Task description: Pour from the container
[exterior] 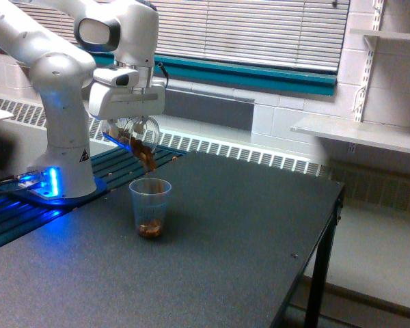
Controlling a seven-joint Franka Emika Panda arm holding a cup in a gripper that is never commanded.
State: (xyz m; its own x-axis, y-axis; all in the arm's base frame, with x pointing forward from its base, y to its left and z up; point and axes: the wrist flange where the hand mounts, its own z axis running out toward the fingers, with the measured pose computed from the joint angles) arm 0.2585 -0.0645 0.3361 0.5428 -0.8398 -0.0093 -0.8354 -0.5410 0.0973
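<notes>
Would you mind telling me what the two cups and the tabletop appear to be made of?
The tilted cup in the claw: clear plastic, see-through to brown bits. The standing cup: clear, thin plastic, contents visible through its wall. The tabletop: dark, matte, faintly speckled, probably laminate.

Arm (58, 82): glossy white rounded segments, dark grey joint cap. Black triangular mark on the base column; blue glow at the foot. Black cable near wrist.

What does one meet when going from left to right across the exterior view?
Glowing blue base light → robot's white base column → ribbed cup on the table → table's right edge → wall shelf.
</notes>
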